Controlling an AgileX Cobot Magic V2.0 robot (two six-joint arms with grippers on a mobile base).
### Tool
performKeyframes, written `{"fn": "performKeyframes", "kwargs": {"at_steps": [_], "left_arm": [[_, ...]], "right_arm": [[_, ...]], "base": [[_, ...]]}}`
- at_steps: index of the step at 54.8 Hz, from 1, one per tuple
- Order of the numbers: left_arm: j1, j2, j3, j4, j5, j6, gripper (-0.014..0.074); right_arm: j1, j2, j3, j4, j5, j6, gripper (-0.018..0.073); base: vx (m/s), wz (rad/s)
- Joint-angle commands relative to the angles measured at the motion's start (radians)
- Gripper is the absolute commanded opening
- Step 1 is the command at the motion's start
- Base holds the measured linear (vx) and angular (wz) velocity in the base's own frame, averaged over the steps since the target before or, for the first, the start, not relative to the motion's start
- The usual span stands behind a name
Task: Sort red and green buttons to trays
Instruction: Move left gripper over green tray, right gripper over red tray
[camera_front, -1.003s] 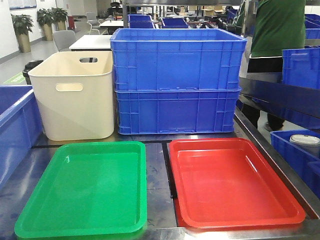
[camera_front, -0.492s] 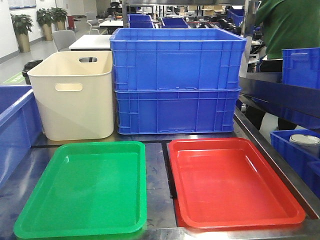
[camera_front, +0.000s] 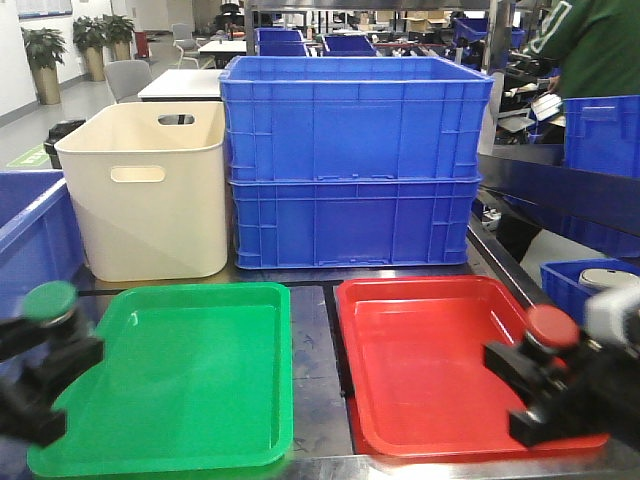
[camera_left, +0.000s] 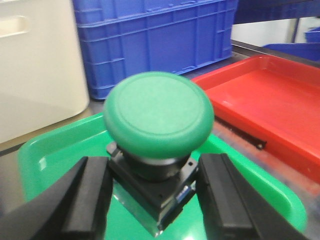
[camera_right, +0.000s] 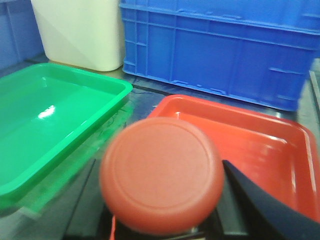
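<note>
Our left fingers (camera_left: 87, 200) clamp the green button (camera_left: 158, 112) at the green tray (camera_front: 180, 380)'s left rim; right fingers (camera_right: 260, 205) clamp the red button (camera_right: 161, 175) well right of it.

Green button (camera_left: 159, 117); red button (camera_right: 161, 175); green tray (camera_front: 180, 370); red tray (camera_front: 430, 370); blue crates (camera_front: 355, 160).

Two deep blue crates (camera_front: 355, 160) stand stacked at the back of the metal table (camera_front: 312, 340). A cream tub (camera_front: 150, 195) with handle slots stands just beside them on the left. Another blue crate (camera_front: 30, 240) sits at the left edge. Farther back are potted plants (camera_front: 45, 50), a grey chair (camera_front: 128, 78) and a person in green (camera_front: 590, 45).
</note>
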Motion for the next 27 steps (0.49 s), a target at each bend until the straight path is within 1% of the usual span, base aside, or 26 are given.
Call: {"fn": "performKeyframes", "kwargs": {"at_steps": [1,6,13,21,27], "left_arm": [[-0.003,0.114,-0.135,-0.039,-0.085,0.003,0.0001],[-0.003,0.249,-0.234,-0.039,-0.146,0.003,0.0001],[-0.003,0.422,-0.337,-0.039,-0.231,0.003,0.0001],[-0.003,0.550,-0.388,-0.047,-0.240,0.003,0.0008],[-0.003,0.592,-0.390,-0.055,-0.202,0.005,0.0043]], "right_arm": [[-0.006,0.103,-0.135,0.034,-0.059,-0.056,-0.0008],[-0.006,0.259,-0.245,0.034,-0.101,-0.090,-0.0008],[-0.006,0.439,-0.368,0.034,-0.152,-0.090,-0.0008],[-0.006,0.595,-0.450,0.032,-0.158,-0.098,-0.0003],[-0.006,0.651,-0.473,0.032,-0.144,-0.131,0.0012]], "base": [[0.00,0.00],[0.00,0.00],[0.00,0.00],[0.00,0.00],[0.00,0.00]]}}
